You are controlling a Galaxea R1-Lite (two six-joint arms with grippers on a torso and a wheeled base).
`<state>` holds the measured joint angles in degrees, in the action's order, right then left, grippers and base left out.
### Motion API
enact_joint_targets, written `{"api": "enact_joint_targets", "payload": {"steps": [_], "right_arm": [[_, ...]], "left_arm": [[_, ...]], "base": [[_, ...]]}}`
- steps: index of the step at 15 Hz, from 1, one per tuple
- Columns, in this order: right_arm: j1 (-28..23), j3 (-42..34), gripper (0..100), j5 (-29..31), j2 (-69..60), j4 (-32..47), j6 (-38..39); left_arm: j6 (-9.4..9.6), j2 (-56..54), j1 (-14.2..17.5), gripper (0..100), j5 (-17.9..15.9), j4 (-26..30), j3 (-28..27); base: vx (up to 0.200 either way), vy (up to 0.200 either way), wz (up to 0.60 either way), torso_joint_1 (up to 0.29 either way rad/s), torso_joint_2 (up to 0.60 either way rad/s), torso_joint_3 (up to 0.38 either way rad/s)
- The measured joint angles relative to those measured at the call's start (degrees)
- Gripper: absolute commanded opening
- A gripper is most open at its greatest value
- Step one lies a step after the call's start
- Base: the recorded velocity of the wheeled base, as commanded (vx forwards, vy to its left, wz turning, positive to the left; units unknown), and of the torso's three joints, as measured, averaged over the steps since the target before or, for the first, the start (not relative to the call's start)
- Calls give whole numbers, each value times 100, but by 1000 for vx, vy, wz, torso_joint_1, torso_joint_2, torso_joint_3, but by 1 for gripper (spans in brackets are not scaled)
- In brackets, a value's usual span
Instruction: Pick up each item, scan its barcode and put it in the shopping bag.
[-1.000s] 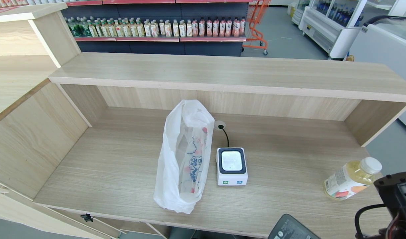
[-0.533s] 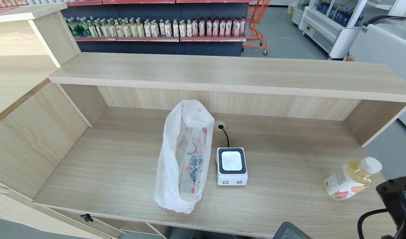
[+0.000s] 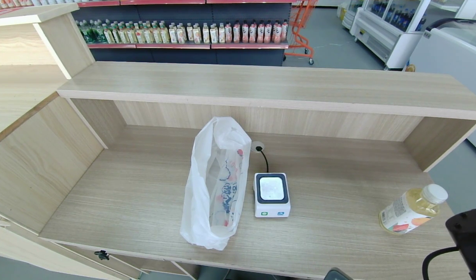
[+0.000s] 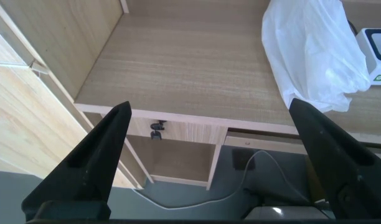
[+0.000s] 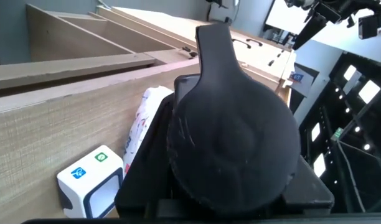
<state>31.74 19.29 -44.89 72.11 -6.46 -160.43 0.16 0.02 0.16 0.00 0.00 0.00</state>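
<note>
Tracking right arm (image 3: 469,237) dropping back toward the near corner, farther from the scanner (image 3: 272,194) than a second ago. No shift in bottle (image 3: 413,210), shopping bag (image 3: 216,182) or scanner.

Find bottle standing upright on the counter (image 3: 339,171), well to the right of the scanner, white cap on top, label facing the near side. Not gripped, nothing touching it.

See shopping bag just left of the scanner, lying lengthwise, mouth seemingly at the end farther back than the scanner. Printed shape shows through the plastic; cannot tell whether that's an item or the bag's own print.

Read left gripper (image 4: 210,106) as released, fingers (image 4: 109,143) spread wide, hanging off the near counter edge, well left of the scanner and clear of the bag. Right gripper (image 5: 231,134) partly closed; cannot tell whether on something: dark housing blocks it.

Judge progress: bottle pending on all three steps (pick, scan, bag). Possibly one item bagged already, unconfirmed. Expect right arm to take the bottle, being on that side of the scanner. Round body standing upright, so could tip under a loose pinch.

Beyond the scanner: raised ledge (image 3: 261,83), then drink shelves (image 3: 183,33).
</note>
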Motion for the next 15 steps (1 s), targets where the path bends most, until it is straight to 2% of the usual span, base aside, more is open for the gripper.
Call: {"api": "enact_joint_targets", "payload": {"steps": [15], "right_arm": [[190, 249, 0, -29, -452, -126, 1]], "left_arm": [[2, 0, 0, 100, 0, 2, 0]], "base": [[0, 0, 0, 0, 0, 0]]}}
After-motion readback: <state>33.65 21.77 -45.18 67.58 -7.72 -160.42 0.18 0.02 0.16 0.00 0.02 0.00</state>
